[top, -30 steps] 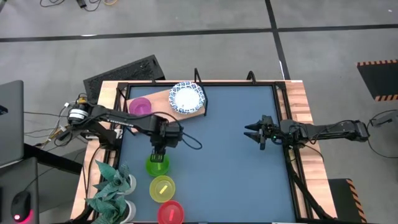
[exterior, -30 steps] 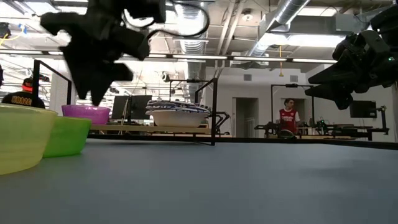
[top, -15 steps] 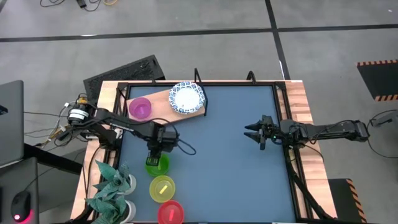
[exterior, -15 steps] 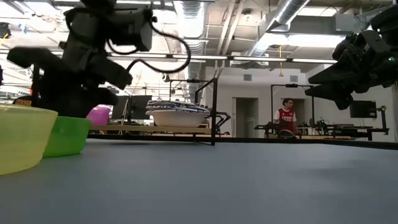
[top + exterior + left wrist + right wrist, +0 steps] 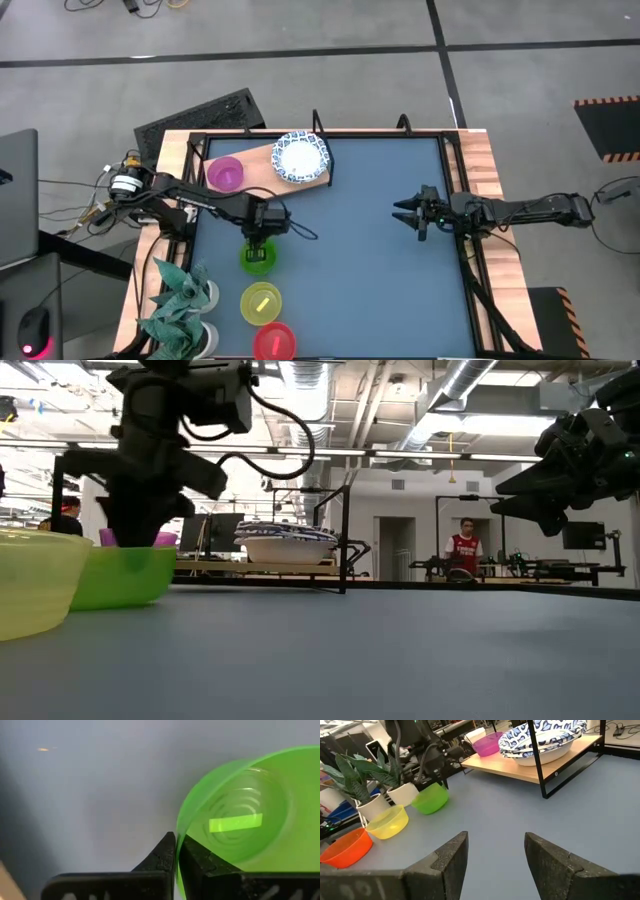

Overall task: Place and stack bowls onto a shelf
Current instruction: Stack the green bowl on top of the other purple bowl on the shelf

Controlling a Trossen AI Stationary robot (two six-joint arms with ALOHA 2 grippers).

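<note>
A green bowl (image 5: 259, 259) (image 5: 235, 815) sits on the blue-grey tabletop at the left, and my left gripper (image 5: 257, 246) (image 5: 176, 847) is shut on its far rim. On the light-wood shelf (image 5: 262, 160) at the far left rest a purple bowl (image 5: 225, 172) and a stack of white bowls with blue rims (image 5: 300, 157) (image 5: 540, 740). A yellow bowl (image 5: 261, 303) and a red bowl (image 5: 273, 341) stand near the front edge. My right gripper (image 5: 405, 213) (image 5: 496, 850) hovers open over the table's right side, with nothing in it. My left gripper pinches the green bowl's rim (image 5: 178, 827) on the side facing the shelf, one finger inside the bowl and one outside. The fingers come from above, pointing down. In the right wrist view the bowl (image 5: 431, 797) still sits upright on the tabletop.
A potted leafy plant (image 5: 180, 300) stands at the table's near left corner beside the yellow and red bowls. The shelf's black metal supports (image 5: 328, 150) rise at its right end. The tabletop (image 5: 350, 270) between the two arms is bare.
My left gripper has come down onto the green bowl's far rim and shut on it. The bowl has shifted slightly toward the shelf under the hold.
</note>
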